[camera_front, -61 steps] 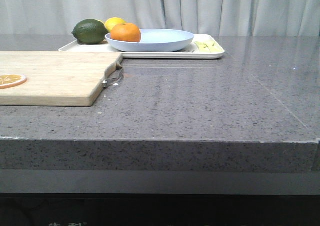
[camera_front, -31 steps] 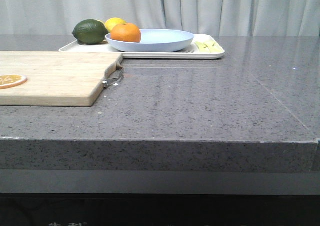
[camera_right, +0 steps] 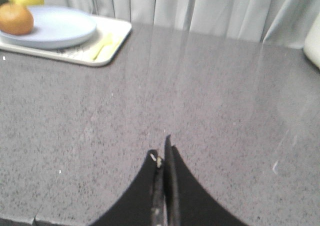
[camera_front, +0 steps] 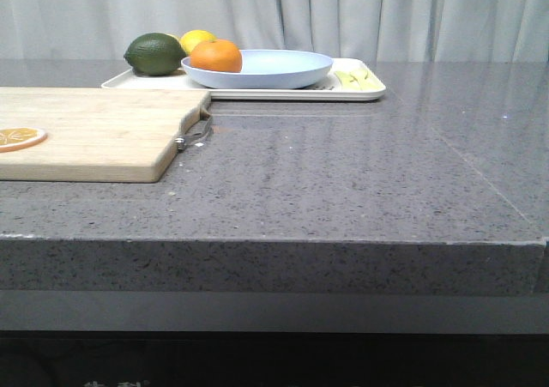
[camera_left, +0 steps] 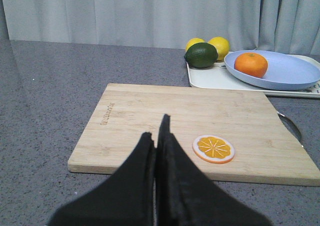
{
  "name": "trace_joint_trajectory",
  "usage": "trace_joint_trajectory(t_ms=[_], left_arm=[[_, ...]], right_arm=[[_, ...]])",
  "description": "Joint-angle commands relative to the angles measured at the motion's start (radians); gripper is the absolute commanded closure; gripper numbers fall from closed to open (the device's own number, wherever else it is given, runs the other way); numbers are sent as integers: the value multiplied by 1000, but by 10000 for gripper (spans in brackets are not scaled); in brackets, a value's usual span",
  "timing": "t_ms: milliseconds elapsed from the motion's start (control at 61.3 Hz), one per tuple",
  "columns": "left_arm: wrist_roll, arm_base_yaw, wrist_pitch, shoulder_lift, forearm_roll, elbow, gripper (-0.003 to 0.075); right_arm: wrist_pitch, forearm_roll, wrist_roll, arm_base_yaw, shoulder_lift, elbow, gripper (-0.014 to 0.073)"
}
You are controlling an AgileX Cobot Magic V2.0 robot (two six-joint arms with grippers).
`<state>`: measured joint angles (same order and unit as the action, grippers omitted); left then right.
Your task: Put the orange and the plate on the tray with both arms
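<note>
Orange (camera_front: pixel 215 56) round, in matte plate (camera_front: pixel 274 68) on rimmed tray (camera_front: pixel 364 91); both jaws closed, empty.

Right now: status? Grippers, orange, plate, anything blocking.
Left gripper shut, empty; right gripper shut, empty. Orange in plate, plate on tray. Nothing blocking.

Our right gripper (camera_right: pixel 163 153) over bare grey counter (camera_right: pixel 210 110), its fingers pressed together holding nothing, well beyond it we see the tray (camera_right: pixel 111 44), the plate (camera_right: pixel 60 28) resting on it, the orange (camera_right: pixel 16 19) in the plate, curtain (camera_right: pixel 200 8) behind
</note>
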<state>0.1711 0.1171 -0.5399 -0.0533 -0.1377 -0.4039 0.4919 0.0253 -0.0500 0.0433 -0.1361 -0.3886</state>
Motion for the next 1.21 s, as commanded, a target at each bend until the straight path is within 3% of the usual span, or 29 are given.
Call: trace_joint_trajectory(t_ms=[0,897,1190], left_arm=[[6,-2,84,-13,3,-24,738],[6,-2,86,-13,7,-24,738],[-23,-70,215,64,122,125,738]], right_arm=[[-91,-1,-2,1,-8,-22,655],[-91,-1,-2,1,-8,-22,655],[-91,-1,-2,1,-8,-22,655]])
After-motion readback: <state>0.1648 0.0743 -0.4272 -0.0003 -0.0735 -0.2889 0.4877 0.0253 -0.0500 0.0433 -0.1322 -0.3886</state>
